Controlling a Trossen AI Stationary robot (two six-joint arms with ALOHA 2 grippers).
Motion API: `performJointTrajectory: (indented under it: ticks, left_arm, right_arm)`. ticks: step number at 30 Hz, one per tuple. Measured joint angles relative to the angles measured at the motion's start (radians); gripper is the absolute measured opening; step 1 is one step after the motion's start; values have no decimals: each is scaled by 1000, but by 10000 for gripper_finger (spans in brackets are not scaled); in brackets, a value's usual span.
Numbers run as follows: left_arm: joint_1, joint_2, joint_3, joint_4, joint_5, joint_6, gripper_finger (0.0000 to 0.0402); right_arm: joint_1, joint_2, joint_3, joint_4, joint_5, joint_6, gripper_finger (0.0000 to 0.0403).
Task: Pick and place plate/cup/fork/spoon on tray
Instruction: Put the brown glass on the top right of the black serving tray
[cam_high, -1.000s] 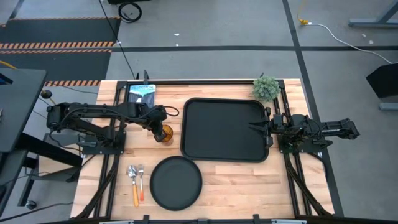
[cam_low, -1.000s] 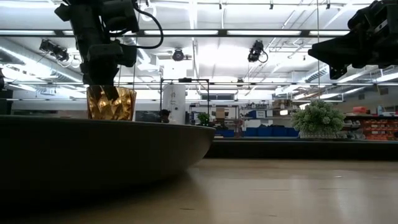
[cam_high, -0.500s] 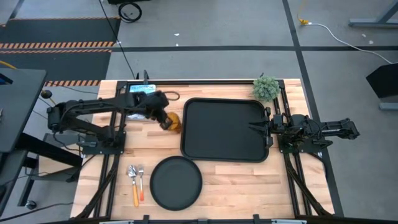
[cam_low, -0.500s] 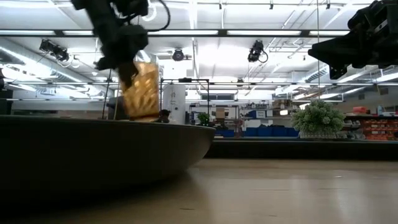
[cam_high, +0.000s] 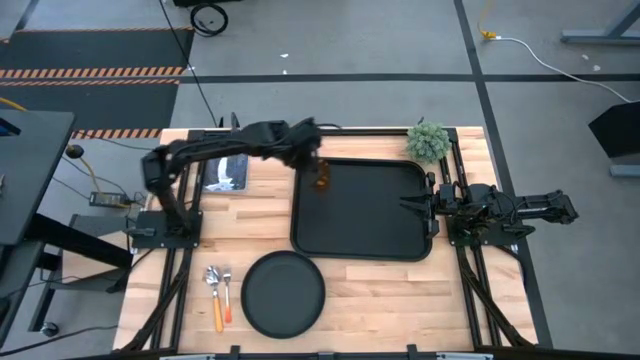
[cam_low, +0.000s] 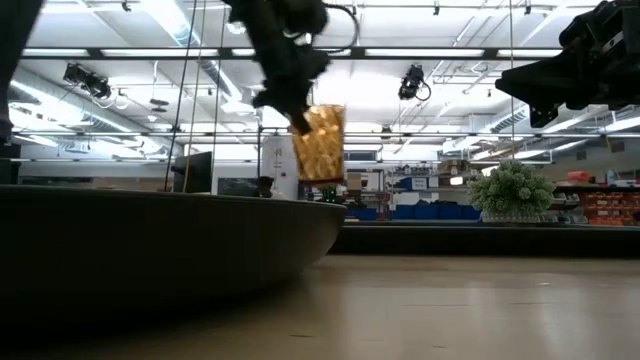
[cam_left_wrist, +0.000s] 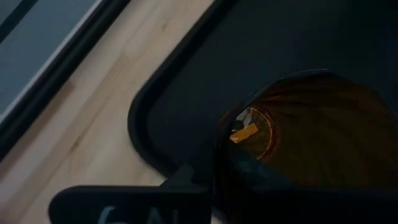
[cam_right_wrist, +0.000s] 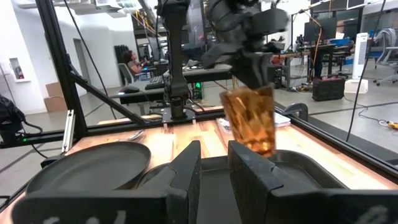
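Note:
My left gripper (cam_high: 314, 166) is shut on the amber glass cup (cam_high: 322, 179) and holds it in the air over the far left corner of the black rectangular tray (cam_high: 365, 235). The cup also shows in the low view (cam_low: 322, 145) and the right wrist view (cam_right_wrist: 250, 121). The round black plate (cam_high: 284, 292) lies on the table near the front edge. The fork (cam_high: 213, 288) and the spoon (cam_high: 227, 290) lie side by side to its left. My right gripper (cam_high: 406, 205) waits at the tray's right edge, its fingers a narrow gap apart and empty. My left gripper holds the cup by its rim (cam_left_wrist: 231, 134), one finger inside the cup and one outside. The fingers come from above, slanting down from the table's left. The cup hangs below them, close to upright and clear of the tray (cam_left_wrist: 155, 99).
A small green plant (cam_high: 428, 141) stands at the far right corner beside the tray. A tablet-like device (cam_high: 226, 172) lies at the far left of the table. Bare wood lies between the plate and the table's right edge.
My left gripper has lifted the cup from the table left of the tray and carried it toward the right and far edges, to above the tray's far left corner. The cup tilted on the way and is close to upright again.

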Motion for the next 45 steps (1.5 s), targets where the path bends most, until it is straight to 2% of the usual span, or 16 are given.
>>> performJointTrajectory:
  ticks: [10, 18, 23, 34, 45]
  left_arm:
    - [2, 311, 369, -72, 28, 42, 20]
    - [2, 466, 555, -60, 28, 80, 20]
    - [2, 528, 607, -46, 28, 96, 20]
    - [-5, 555, 605, -38, 80, 104, 24]
    - [-17, 555, 618, 4, 80, 134, 124]
  right_arm:
    - [0, 0, 0, 0, 0, 0, 88]
    - [0, 0, 0, 0, 0, 0, 88]
    - [0, 0, 0, 0, 0, 0, 88]
    - [0, 0, 0, 0, 0, 0, 88]
    - [0, 0, 0, 0, 0, 0, 88]
